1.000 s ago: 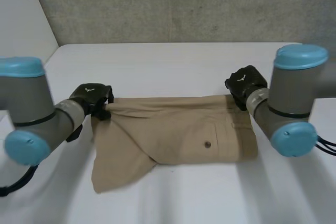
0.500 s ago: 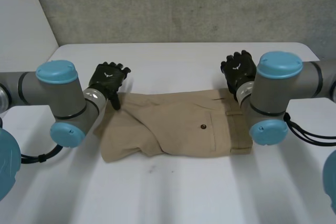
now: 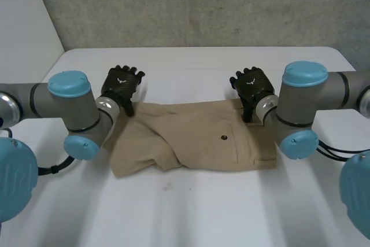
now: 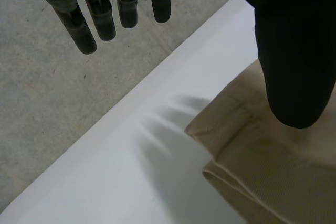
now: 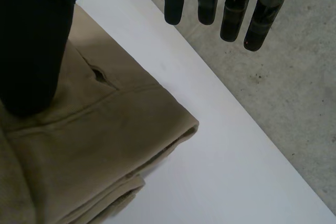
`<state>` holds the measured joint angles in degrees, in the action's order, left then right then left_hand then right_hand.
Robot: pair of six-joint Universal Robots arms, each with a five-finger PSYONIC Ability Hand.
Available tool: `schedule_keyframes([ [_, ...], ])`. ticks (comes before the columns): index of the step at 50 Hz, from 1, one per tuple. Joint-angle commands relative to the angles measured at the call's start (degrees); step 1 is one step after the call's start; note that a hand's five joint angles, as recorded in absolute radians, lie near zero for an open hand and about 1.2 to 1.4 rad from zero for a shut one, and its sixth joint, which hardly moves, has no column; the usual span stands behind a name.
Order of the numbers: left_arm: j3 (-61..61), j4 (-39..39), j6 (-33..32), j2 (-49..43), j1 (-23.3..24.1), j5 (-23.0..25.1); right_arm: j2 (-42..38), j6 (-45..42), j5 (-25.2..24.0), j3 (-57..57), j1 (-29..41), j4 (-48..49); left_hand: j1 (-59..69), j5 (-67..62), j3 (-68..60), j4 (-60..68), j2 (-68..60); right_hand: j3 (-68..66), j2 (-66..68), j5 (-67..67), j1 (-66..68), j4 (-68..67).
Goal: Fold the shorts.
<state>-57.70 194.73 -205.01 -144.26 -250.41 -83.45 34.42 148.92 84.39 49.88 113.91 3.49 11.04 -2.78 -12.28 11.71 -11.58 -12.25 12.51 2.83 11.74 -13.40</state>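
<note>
A two-armed robot at work on a pair of khaki shorts [image 3: 191,137], which lie in the middle of a white table [image 3: 191,212] in front of a bare concrete wall [image 3: 191,4]. The garment forms a doubled band running left to right. Its waistband [image 3: 260,157] is at the right end, the leg ends are at the left, and a small dark button [image 3: 223,139] faces up.

The left hand [image 3: 120,87] hovers at the far left corner of the cloth with its fingers [image 4: 100,14] straight and spread beyond the far edge, gripping nothing. Its thumb [image 4: 294,51] hangs over the fabric; whether it touches cannot be told. The right hand [image 3: 252,85] mirrors it at the far right corner by the waistband. Its fingers [image 5: 231,9] are straight, its thumb [image 5: 31,40] is above the cloth, and it too holds nothing.

Stacked layers show at both far corners in the wrist views, so at least one lengthwise fold looks done. The right end lies flat and square. The left end is less tidy, with a rumpled flap and an uneven near edge. By this onlooker's reckoning the job is past halfway. What seems left is to smooth the leg end and probably bring one end over the other for a compact bundle.
</note>
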Motion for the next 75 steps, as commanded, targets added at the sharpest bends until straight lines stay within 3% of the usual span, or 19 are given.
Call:
schedule_keyframes([
  [1,3.6,0.5,-0.3,-3.0,-0.4,0.0,-3.0,-0.5,1.4,-3.6,0.0,3.5,0.5,1.2,0.7,-0.1,0.0,2.3,-2.5,-2.8,-1.7,3.4],
  [2,4.5,1.0,-0.6,-3.7,-0.5,0.0,-3.5,-0.6,2.5,-4.1,0.0,7.8,0.9,0.9,0.4,0.2,-0.3,2.3,-2.5,-2.8,-1.7,3.4],
  [8,8.6,3.6,-2.3,-6.3,-0.6,-0.4,-4.0,-1.4,3.0,-4.2,-0.1,13.3,2.9,-1.1,-1.6,2.2,-2.3,2.3,-2.5,-2.8,-1.7,3.4],
  [18,13.6,10.3,-2.3,-9.0,-1.1,-0.7,-4.2,-2.3,2.8,-4.2,0.0,14.0,7.2,-5.5,-6.0,6.6,-6.7,2.3,-2.5,-2.8,-1.7,3.4],
  [24,16.0,10.6,-2.3,-10.9,-1.1,-0.7,-3.6,-3.6,2.3,-3.1,0.0,13.0,9.8,-8.0,-8.5,9.1,-9.2,2.3,-2.5,-2.8,-1.7,3.4],
  [28,15.3,10.5,-2.2,-10.3,-1.0,-0.8,-1.9,-5.1,2.5,-1.5,0.0,11.5,9.8,-8.0,-8.5,9.1,-9.2,2.3,-2.5,-2.8,-1.7,3.4],
  [32,13.3,10.3,-2.1,-9.3,-0.9,-0.8,4.8,-5.0,2.6,2.1,-0.1,9.4,9.6,-7.9,-8.4,8.9,-9.1,2.3,-2.5,-2.8,-1.7,3.4],
  [37,4.8,9.2,-1.6,-0.1,-0.9,-0.8,17.1,-4.6,3.1,10.1,-1.1,7.6,8.1,-6.4,-6.9,7.4,-7.6,2.3,-2.5,-2.8,-1.7,3.4],
  [46,-11.6,5.3,3.1,14.6,-0.1,-0.7,31.0,-1.0,3.1,23.0,-1.5,2.3,2.9,-1.1,-1.6,2.2,-2.3,2.3,-2.5,-2.8,-1.7,3.4],
  [49,-16.3,2.8,5.6,18.9,0.0,-0.7,32.6,0.7,3.1,26.5,-1.5,-0.3,2.0,-0.3,-0.8,1.4,-1.5,2.3,-2.5,-2.8,-1.7,3.4],
  [51,-23.8,-3.1,10.0,25.9,0.0,-0.7,34.0,2.5,3.1,29.8,-1.6,-3.0,2.7,-1.0,-1.5,2.0,-2.2,2.3,-2.5,-2.8,-1.7,3.4],
  [54,-25.4,-4.4,10.9,27.4,0.0,-0.7,35.5,5.1,3.0,34.7,-2.5,-5.5,3.0,-1.3,-1.8,2.4,-2.5,2.3,-2.5,-2.8,-1.7,3.4],
  [55,-30.7,-8.7,13.8,32.0,-0.2,-0.6,35.5,5.1,3.0,34.7,-2.6,-5.5,5.5,-3.8,-4.3,4.9,-5.0,2.3,-2.5,-2.8,-1.7,3.4],
  [59,-36.4,-11.1,15.9,36.2,-0.2,-0.5,36.2,8.1,2.0,41.8,-3.7,-4.3,13.3,-11.5,-12.0,12.6,-12.7,-2.5,2.3,1.9,3.0,-1.4],
  [66,-47.5,-11.0,17.3,42.6,-0.3,-0.7,36.2,9.0,1.3,49.2,-3.7,4.4,18.4,-16.6,-17.1,17.7,-17.8,-9.9,9.7,9.4,10.4,-8.8],
  [75,-51.0,-5.4,17.3,41.1,-1.0,-1.0,33.2,8.9,1.4,51.1,-3.5,9.1,23.2,-21.5,-22.0,22.6,-22.7,-17.0,16.7,16.4,17.5,-15.8],
])
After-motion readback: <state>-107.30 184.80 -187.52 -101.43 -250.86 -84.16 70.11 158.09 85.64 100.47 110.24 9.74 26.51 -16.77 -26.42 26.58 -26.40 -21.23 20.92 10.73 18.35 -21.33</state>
